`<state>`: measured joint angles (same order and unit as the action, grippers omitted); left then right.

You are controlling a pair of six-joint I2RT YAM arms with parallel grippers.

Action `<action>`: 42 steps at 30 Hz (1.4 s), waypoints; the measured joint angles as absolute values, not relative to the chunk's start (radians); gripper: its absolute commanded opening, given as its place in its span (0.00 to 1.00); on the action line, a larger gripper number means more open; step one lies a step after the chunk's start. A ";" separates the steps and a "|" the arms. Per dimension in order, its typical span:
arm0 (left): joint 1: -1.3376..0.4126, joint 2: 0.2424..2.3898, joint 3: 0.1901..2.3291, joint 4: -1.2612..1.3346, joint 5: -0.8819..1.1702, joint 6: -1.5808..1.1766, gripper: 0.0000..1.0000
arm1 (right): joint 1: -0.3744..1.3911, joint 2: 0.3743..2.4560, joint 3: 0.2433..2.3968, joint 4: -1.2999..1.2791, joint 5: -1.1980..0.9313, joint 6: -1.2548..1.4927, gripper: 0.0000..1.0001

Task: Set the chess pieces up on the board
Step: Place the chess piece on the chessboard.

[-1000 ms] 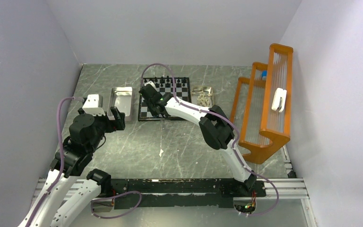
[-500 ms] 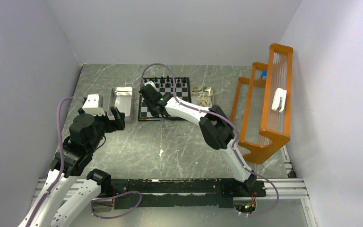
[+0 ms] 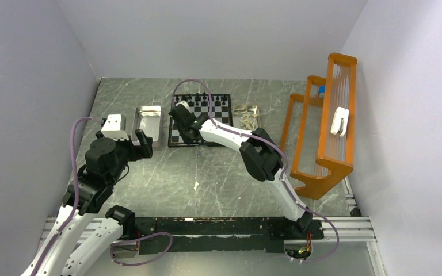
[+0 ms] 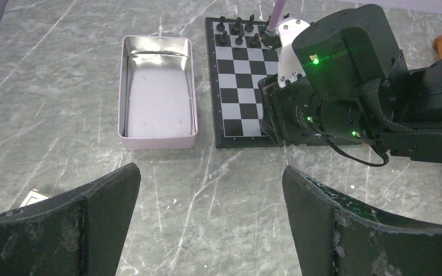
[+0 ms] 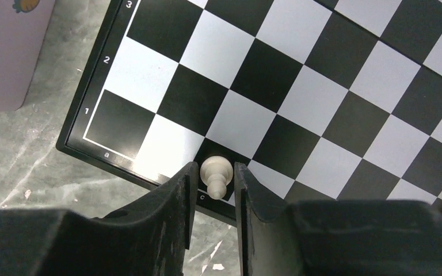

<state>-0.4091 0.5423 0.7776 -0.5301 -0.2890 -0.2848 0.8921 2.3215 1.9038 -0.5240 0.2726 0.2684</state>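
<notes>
The board [image 3: 218, 118] lies at the far middle of the table, with black chess pieces [image 3: 204, 98] along its far rows. My right gripper [image 5: 214, 168] hovers low over the board's [image 5: 299, 75] near left edge. A cream chess piece [image 5: 215, 174] stands upright between its fingers on the dark square marked c, with thin gaps on both sides. More cream pieces [image 3: 247, 119] lie in a small tray right of the board. My left gripper [image 4: 210, 172] hangs wide open and empty above bare table, near the board's [image 4: 239, 86] front left corner.
An empty silvery metal tray [image 3: 148, 123] sits just left of the board. A tall orange rack [image 3: 322, 132] stands along the right side. The right arm's wrist [image 4: 328, 80] covers the board's near right part in the left wrist view.
The right gripper's jaws have parted slightly from the cream piece, and its wrist has shifted a little downward. The left arm has not moved.
</notes>
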 measured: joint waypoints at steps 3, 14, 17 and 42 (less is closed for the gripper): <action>-0.409 0.545 0.778 -0.530 -0.287 -0.284 0.98 | 0.891 2.328 1.918 -0.538 0.272 0.269 0.36; -0.409 0.550 0.778 -0.530 -0.284 -0.284 0.98 | 0.880 2.324 2.013 -0.575 0.278 0.263 0.66; -0.409 0.553 0.778 -0.530 -0.281 -0.284 0.98 | 0.870 2.279 1.976 -0.577 0.278 0.263 0.79; -0.406 0.577 0.777 -0.529 -0.218 -0.279 0.98 | 0.486 1.867 1.439 -0.387 0.331 0.166 0.43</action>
<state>-0.4065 0.5774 0.7773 -0.5285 -0.2184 -0.2787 0.4862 1.8671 1.4395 -0.3866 0.3305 0.1661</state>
